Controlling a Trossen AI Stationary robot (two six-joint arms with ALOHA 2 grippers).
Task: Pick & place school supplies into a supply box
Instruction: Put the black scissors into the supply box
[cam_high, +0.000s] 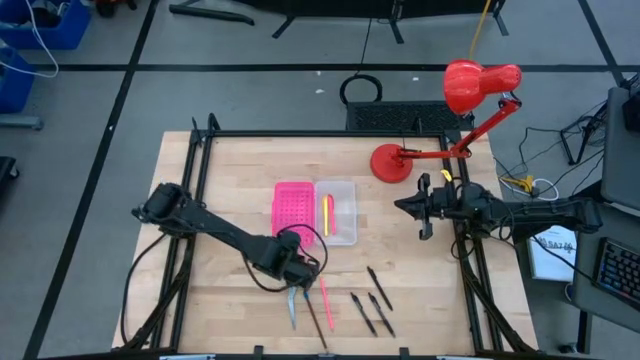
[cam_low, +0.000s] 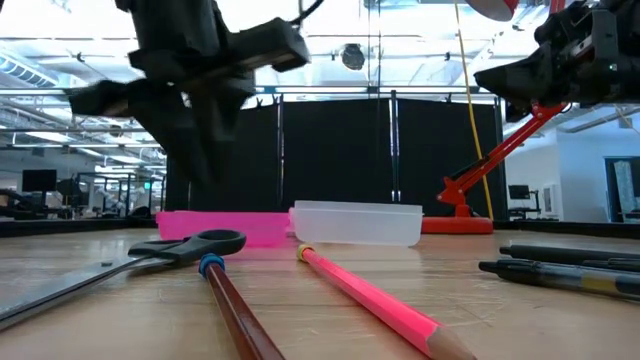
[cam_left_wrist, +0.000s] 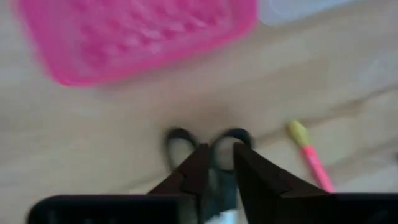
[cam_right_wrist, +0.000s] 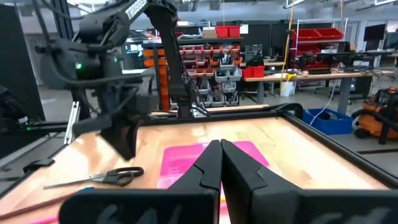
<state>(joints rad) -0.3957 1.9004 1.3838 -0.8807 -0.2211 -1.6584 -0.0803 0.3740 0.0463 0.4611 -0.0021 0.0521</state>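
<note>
Lying flat on the table near its front edge, the scissors (cam_high: 291, 303) run their long axis roughly from twelve to six o'clock in the high view, black handles at the twelve end, blades trailing toward six. We judge this axis to be what the coming grasp turns on.

Directly over those handles hangs our left gripper (cam_left_wrist: 217, 163). In its wrist view the two dark fingers stand a little apart, straddling the join between the two handle loops, with nothing yet held. They do not touch the scissors.

Beside the scissors, toward three o'clock, lie a brown pencil (cam_high: 317, 320) and a pink pencil (cam_high: 325, 295), then three black pens (cam_high: 370, 305) farther out at three.

From the scissors the clear box (cam_high: 345, 225) sits at about one o'clock, near, with a yellow pencil (cam_high: 328, 212) already inside it and its pink half (cam_high: 293, 205) joined on the nine o'clock side.

Our left arm is plainly the nearer one. Our right gripper (cam_high: 424, 207) waits well off at three o'clock of the box, its fingers pressed together on nothing.
</note>
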